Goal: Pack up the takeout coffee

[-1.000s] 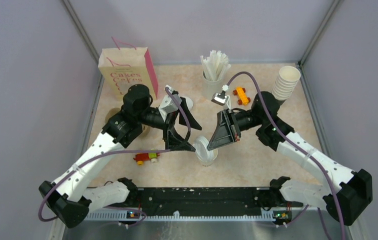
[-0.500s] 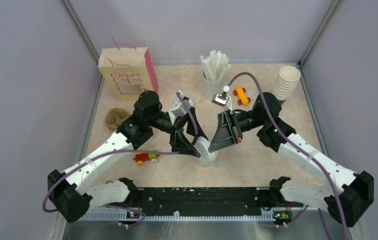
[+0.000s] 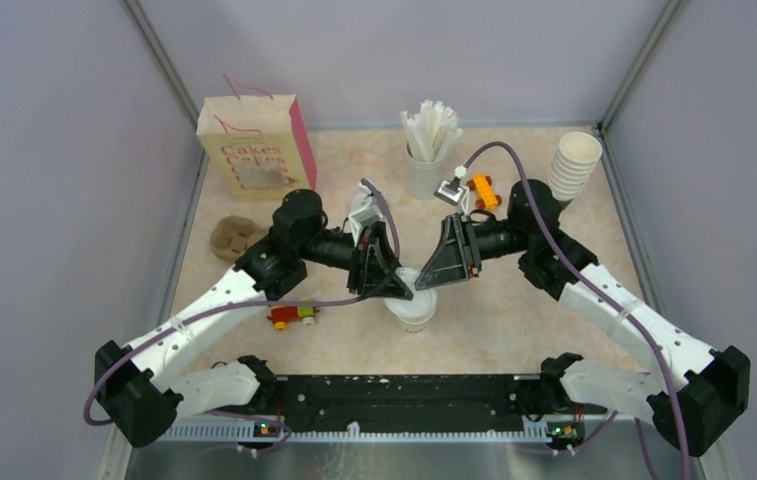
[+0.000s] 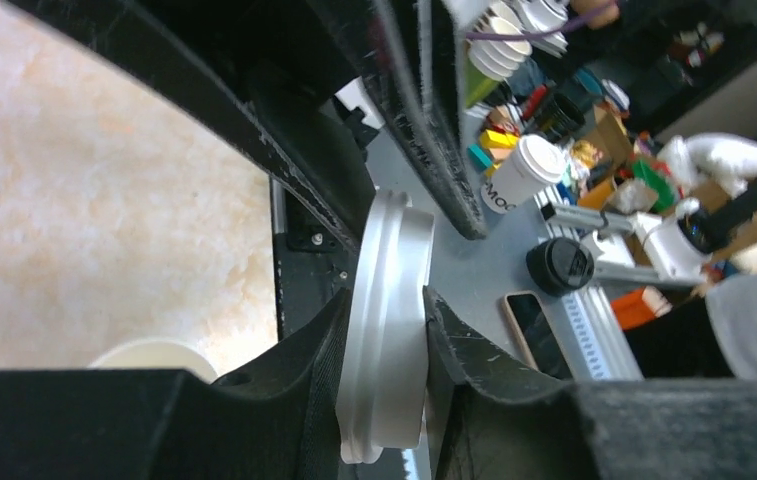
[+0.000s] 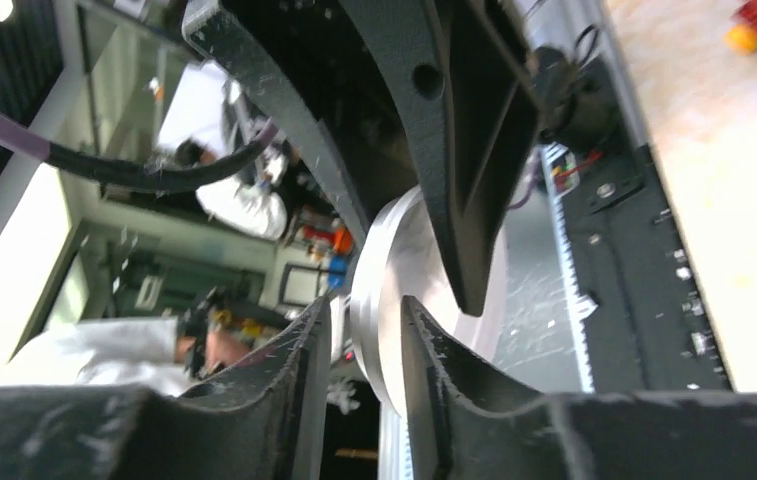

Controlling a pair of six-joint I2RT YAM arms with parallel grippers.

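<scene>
Marbled beige counter (image 3: 514,310), lilac-grey walls (image 3: 54,150). The cup (image 3: 416,318) stands upright, mouth upward. Well above it the lid (image 4: 386,330) is held tilted, pinched by left fingers (image 4: 304,365) only, the right fingers (image 5: 299,375) open around it.

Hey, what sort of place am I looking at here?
Probably a robotics lab cell staged as a café counter: grey-walled marble-look table, stacked white paper cups, a beige paper Cakes bag, cluttered workshop benches beyond.
</scene>
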